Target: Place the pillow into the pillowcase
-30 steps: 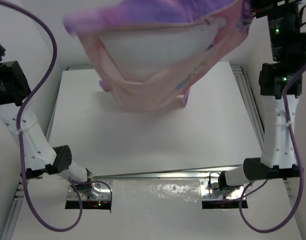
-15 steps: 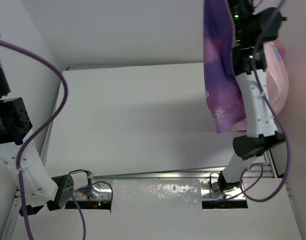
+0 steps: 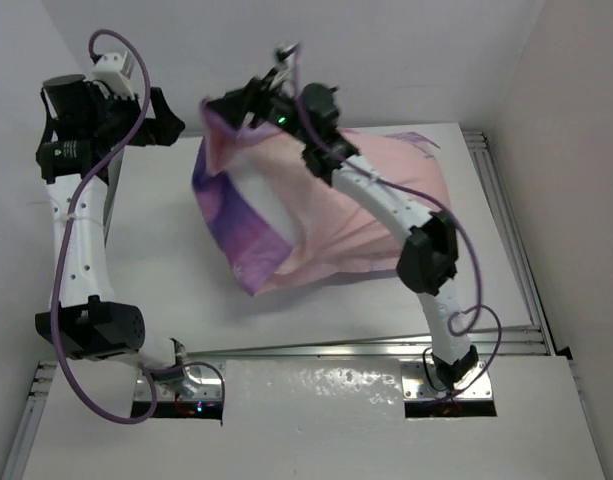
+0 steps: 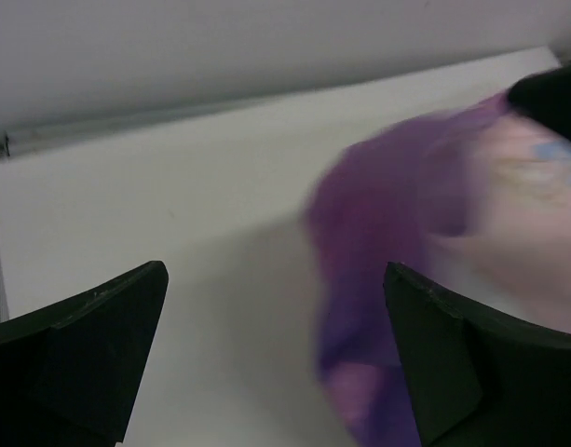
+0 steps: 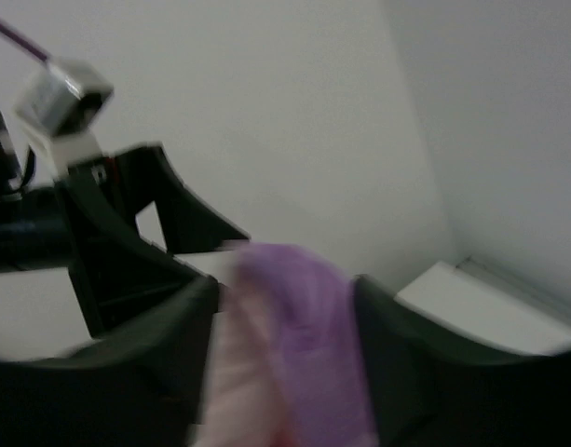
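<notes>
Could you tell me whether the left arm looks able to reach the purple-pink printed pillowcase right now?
Probably yes: the open left claw faces the purple-pink printed fabric pillowcase, with only bare white table between them.

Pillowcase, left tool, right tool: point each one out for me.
pillowcase (image 3: 326, 235), top external view, pink panel.
left tool (image 4: 274, 279), left wrist view, open gap between fingertips.
right tool (image 5: 285, 307), right wrist view, between fingertips, over cloth.
</notes>
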